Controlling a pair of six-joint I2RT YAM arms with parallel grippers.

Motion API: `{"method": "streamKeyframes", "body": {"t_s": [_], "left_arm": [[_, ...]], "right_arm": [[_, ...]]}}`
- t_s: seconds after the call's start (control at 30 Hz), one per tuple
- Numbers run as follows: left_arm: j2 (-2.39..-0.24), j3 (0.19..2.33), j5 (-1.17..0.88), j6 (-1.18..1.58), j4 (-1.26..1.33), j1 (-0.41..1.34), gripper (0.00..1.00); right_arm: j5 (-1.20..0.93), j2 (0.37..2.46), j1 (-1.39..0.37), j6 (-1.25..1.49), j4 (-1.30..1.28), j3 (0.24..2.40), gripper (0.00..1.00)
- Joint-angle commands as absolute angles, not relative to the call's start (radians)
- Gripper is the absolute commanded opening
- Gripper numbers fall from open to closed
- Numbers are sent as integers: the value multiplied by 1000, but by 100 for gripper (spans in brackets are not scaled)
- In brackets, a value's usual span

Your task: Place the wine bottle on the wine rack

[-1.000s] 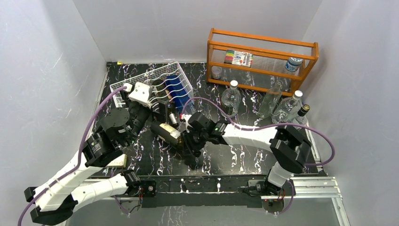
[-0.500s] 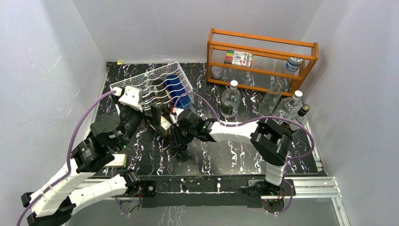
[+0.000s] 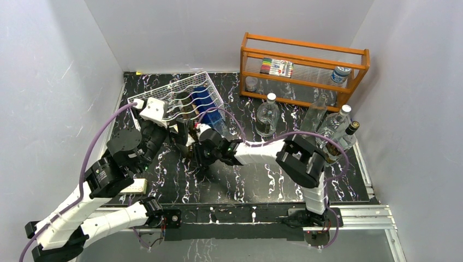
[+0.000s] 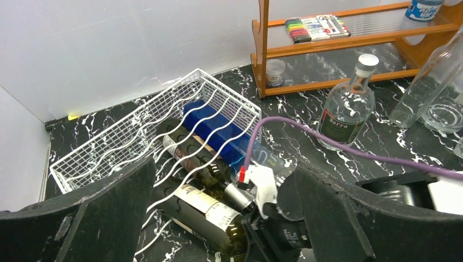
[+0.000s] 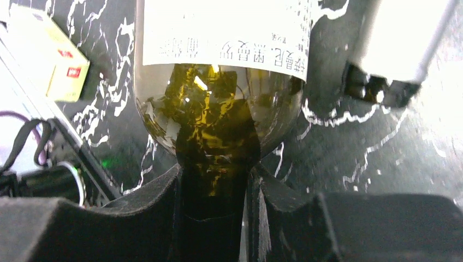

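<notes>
White wire wine rack (image 3: 164, 94): back-left on the black marbled worktop (image 3: 262, 180).
Dark green glass wine bottle (image 5: 218, 109): lying at the rack's near end; likely heavy, rigid, slick, breakable; the neck is the surest hold.
Right end effector (image 5: 213, 188): clamped on that neck.
Left end effector (image 3: 176, 131): wide open, empty.

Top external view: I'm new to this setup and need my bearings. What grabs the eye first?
The right gripper is shut on the neck of a green wine bottle at the near end of the white wire rack, back left. An orange wooden shelf stands at back right, with clear bottles standing before it.
</notes>
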State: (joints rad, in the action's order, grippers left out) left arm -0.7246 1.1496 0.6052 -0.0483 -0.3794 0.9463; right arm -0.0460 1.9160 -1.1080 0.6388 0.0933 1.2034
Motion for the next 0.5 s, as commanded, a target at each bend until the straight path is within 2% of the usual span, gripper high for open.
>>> {"method": "streamKeyframes", "body": {"t_s": [0.0,0.47], "left_arm": [[-723,1204,604,-48,-386,948,98],[-706,1221,604,-31,-422,948,98]], "right_arm": [[61,1952,-1117,674,347,1357,0],[240,2131,-1130,717,330,1590,0]]}}
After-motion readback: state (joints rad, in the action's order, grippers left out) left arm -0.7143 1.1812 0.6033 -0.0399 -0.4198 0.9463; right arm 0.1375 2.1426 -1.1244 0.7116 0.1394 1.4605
